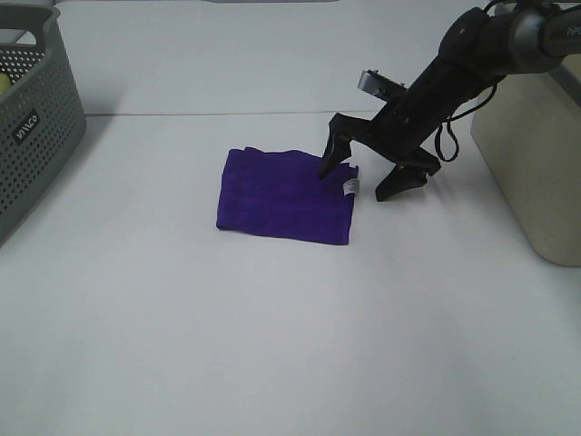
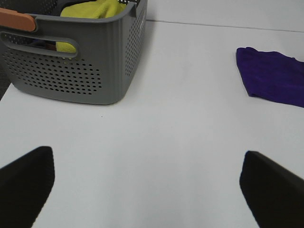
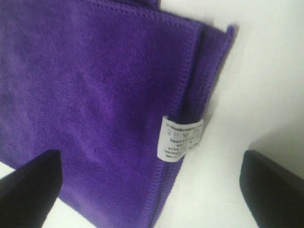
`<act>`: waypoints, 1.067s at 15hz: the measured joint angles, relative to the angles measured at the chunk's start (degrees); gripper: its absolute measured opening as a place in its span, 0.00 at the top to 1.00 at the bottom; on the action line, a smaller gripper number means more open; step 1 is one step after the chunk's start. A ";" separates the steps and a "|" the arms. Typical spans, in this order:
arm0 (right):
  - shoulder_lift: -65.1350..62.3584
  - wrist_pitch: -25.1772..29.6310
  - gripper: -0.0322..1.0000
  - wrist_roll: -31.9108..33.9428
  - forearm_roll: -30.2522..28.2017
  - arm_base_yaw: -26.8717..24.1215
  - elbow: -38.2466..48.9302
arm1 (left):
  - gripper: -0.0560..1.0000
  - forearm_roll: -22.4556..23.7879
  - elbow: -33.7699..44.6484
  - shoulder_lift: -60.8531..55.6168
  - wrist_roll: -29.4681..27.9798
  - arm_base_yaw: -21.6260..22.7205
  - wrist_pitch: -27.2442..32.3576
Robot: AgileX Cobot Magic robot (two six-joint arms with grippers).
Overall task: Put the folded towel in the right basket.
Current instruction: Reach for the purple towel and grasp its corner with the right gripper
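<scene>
My black right gripper (image 1: 356, 183) hangs right of centre, jaws spread wide, its arm slanting down from the upper-right corner. My left gripper (image 2: 147, 185) gapes too.

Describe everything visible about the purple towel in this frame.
The purple towel lies folded flat, a rough rectangle of fuzzy cloth with stitched hems, on the white table. A white care label sticks out at its right edge. The open right gripper straddles that edge; contact is unclear.
</scene>
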 joint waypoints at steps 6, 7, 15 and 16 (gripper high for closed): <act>1.32 0.00 0.03 0.17 2.35 0.00 -0.69 | 0.01 0.00 0.00 0.00 0.00 0.00 0.00; 1.66 0.00 0.04 0.17 3.38 0.06 -0.74 | 0.01 0.00 0.00 0.00 0.00 0.00 0.00; 5.39 -8.77 0.30 1.72 10.08 10.20 -2.01 | 0.01 0.00 0.00 0.00 0.00 0.00 0.00; 5.61 -9.68 0.39 2.06 9.63 10.66 -2.01 | 0.01 0.00 0.00 0.00 0.00 0.00 0.00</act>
